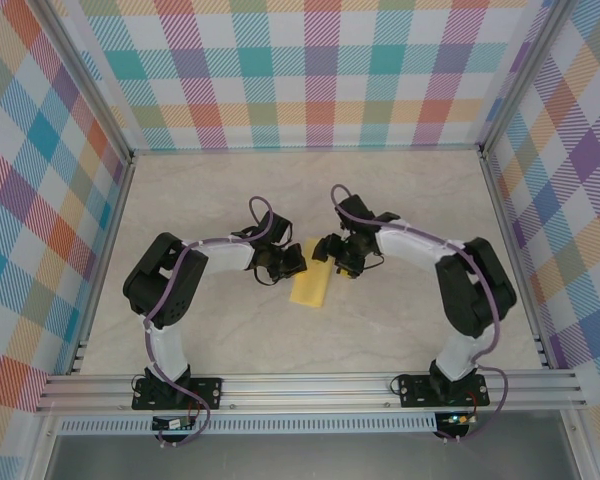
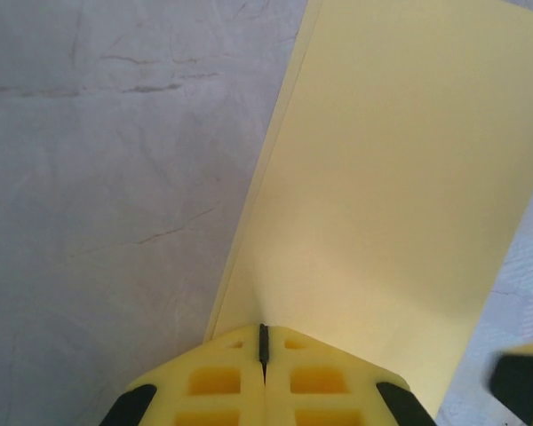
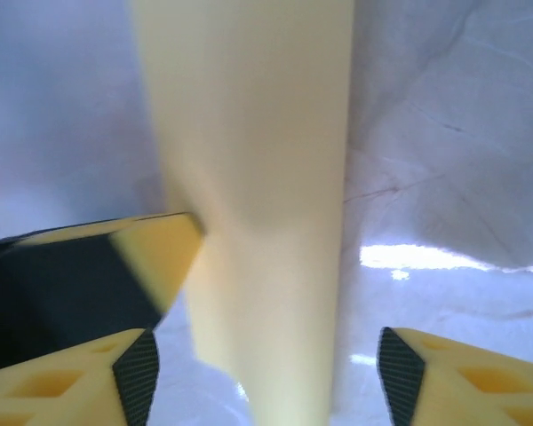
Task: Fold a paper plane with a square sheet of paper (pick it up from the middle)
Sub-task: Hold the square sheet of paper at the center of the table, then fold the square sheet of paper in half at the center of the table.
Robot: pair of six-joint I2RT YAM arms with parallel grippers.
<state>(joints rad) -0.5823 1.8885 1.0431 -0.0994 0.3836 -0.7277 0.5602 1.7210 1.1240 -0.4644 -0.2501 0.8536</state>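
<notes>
Left gripper (image 2: pixel 264 335) is clamped fully shut, both yellow fingers pressed together with nothing visible between them. Its tips are set down on the near end of the square sheet of paper (image 1: pixel 312 282), which looks like pinning rather than holding. Right gripper (image 3: pixel 265 383) stands partly open, one finger on either side of the yellow strip, not touching it as far as I can tell, nothing held. Sheet lies flat on the table (image 1: pixel 410 200) mid-workspace, between the two grippers. It reads as a long rectangle, not a square, with a doubled edge down one long side in the left wrist view, so I'd judge it folded once in half. Progress: early. Done, by the look of it: the centre fold. Left to do: nose corners folded in and the wing folds; no point or dart shape yet. Current step is probably holding the crease down while the right side lines up the next fold; blur in the right wrist view hides whether the paper lifts there
</notes>
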